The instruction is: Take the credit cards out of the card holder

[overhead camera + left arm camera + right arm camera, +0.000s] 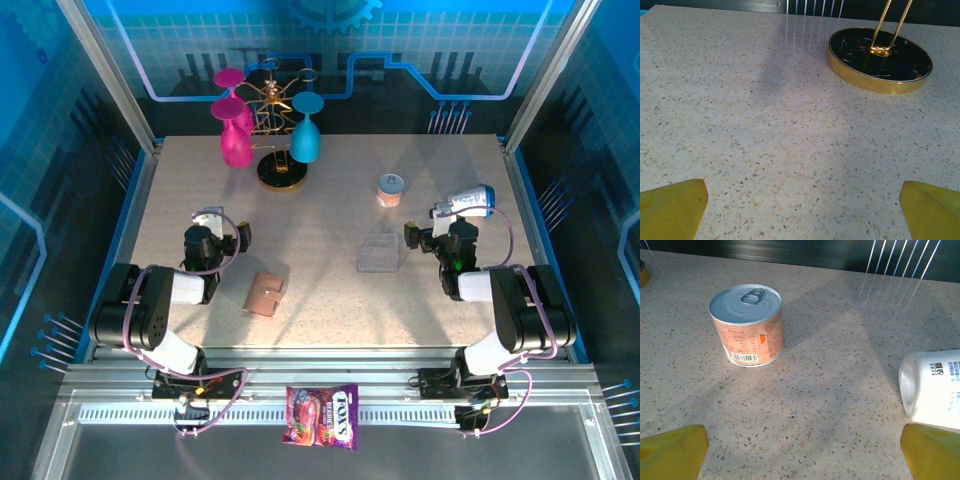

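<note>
card holder [265, 294] lying flat, clear box [381, 255] well right, can [390, 189] beyond

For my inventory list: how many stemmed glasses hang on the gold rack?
3, I believe: the lower magenta glass and the upper magenta glass on the left of the gold rack, the blue glass on its right. They overlap; another may be hidden.

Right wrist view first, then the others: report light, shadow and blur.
Right wrist: can sharp, soft shadow bands on the table, bottle near washed out, fingers blurred. Left wrist: glossy stand base shows reflections. Top external: even light, blue cast around the table.
</note>
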You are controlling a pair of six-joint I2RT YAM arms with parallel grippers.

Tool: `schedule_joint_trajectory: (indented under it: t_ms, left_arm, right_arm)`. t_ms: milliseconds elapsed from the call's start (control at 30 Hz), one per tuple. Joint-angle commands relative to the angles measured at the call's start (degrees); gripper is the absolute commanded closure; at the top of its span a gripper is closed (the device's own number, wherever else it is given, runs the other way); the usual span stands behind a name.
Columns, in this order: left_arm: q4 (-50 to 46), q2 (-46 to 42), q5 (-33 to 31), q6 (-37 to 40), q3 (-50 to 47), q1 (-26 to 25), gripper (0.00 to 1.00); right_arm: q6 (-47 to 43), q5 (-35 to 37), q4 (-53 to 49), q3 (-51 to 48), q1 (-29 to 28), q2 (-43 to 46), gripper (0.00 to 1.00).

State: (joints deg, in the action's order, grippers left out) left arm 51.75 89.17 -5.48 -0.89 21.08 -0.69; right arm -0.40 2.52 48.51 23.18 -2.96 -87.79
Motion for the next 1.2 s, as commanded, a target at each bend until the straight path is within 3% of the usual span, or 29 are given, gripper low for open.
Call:
schedule_joint_trajectory:
  t_ms: [0, 400, 800, 1167]
  left_arm:
    - [0.81, -0.23, 1.34, 1.26, 1.01, 0.08, 0.01]
    - [1.00, -0.69, 0.95, 1.74, 0.85, -0.18, 0.01]
    - [-5.34, -6.76, -0.19, 2.82, 1.53, -1.51, 0.01]
    - [-16.77, -12.54, -1.97, 2.78, 5.42, -2.29, 0.01]
  right_arm:
    - [-0.23, 0.02, 2.11, -0.16, -0.42, -0.59, 0.00]
    - [-1.90, 2.05, 3.91, -1.15, -2.05, -0.28, 0.00]
    - [-2.32, 1.74, 3.24, -1.35, -2.46, 0.89, 0.00]
    - [-4.42, 0.79, -10.03, 3.74, -3.62, 5.67, 0.00]
